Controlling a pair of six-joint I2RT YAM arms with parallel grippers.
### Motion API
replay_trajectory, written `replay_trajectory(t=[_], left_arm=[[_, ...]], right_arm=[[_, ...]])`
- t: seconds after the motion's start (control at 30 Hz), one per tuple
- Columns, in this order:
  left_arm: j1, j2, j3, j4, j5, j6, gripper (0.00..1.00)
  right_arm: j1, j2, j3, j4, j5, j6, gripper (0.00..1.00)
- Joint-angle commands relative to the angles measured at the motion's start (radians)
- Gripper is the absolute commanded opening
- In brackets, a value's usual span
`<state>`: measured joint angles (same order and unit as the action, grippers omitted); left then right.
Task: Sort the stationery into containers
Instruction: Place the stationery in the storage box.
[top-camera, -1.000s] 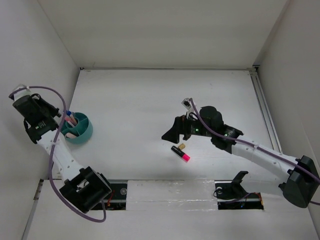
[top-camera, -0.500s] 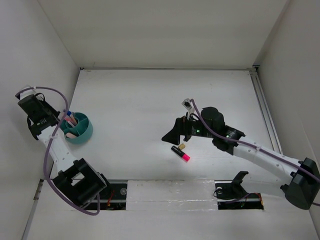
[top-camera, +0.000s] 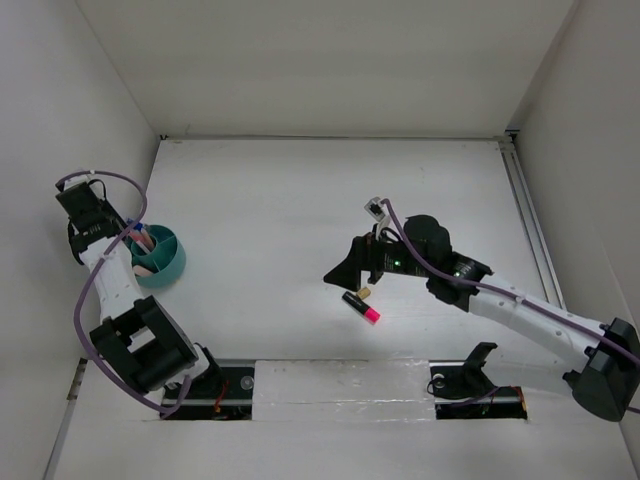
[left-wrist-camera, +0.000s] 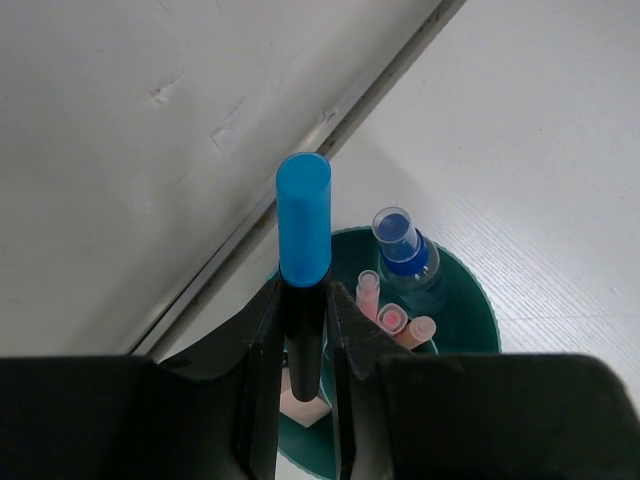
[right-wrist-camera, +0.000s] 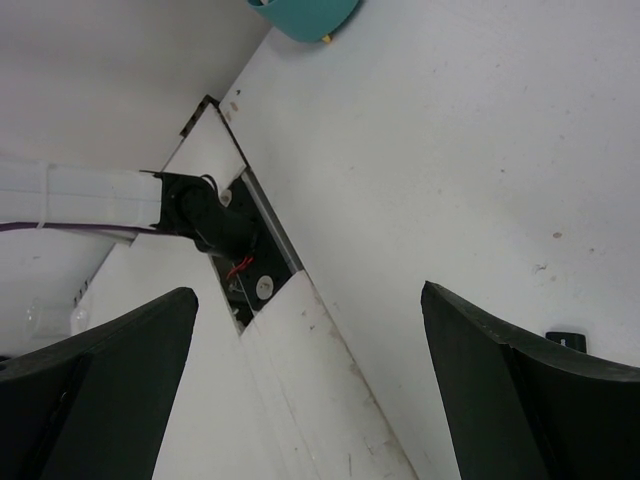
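- Left wrist view: blue-capped marker (left-wrist-camera: 304, 230), slim black barrel, clenched in left claw (left-wrist-camera: 302, 310), blue end up, over the teal organizer (left-wrist-camera: 478, 300) edge.
- Best lowered straight into a free compartment, clear of the pens (left-wrist-camera: 392, 318) standing inside, then released.
- Organizer: round, smooth plastic.
- Right claw (top-camera: 343, 270) gapes empty above pink-tipped marker (top-camera: 362, 308) on matte white bench (top-camera: 260, 200).

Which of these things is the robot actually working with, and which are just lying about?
Part of the job:
round teal plastic organizer
black marker with blue end, in the left gripper
black marker with pink end
small tan eraser-like bit beside it
clear blue-capped pen inside the organizer

Just there:
purple cables on the arms
white table
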<state>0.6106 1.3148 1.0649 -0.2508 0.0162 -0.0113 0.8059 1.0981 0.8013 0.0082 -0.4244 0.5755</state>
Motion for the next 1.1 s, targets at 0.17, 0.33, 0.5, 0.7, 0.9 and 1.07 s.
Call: replay_trajectory(t=[0.17,0.33,0.5,0.7,0.9,1.07], left_arm=[[0.005,-0.014,0.035,0.050,-0.067,-0.001,0.00],[0.005,-0.014,0.035,0.059,-0.145,-0.019,0.00],[0.005,0.023,0.079,0.059,-0.090,-0.009,0.00],[0.005,0.081,0.099,0.050,-0.001,0.013,0.00],[0.005,0.100,0.086,0.050,-0.010,0.022,0.00],[0.005,0.100,0.076,0.061,-0.050,0.022,0.00]], right_arm=[[0.007,-0.017,-0.008,0.042,0.010,-0.009,1.00],[0.007,-0.017,-0.008,0.042,0.021,-0.009,1.00],[0.007,-0.007,-0.008,0.042,0.030,-0.009,1.00],[0.016,-0.007,-0.008,0.042,0.030,-0.009,1.00],[0.016,-0.007,-0.008,0.042,0.030,-0.009,1.00],[0.016,-0.007,-0.008,0.042,0.030,-0.009,1.00]])
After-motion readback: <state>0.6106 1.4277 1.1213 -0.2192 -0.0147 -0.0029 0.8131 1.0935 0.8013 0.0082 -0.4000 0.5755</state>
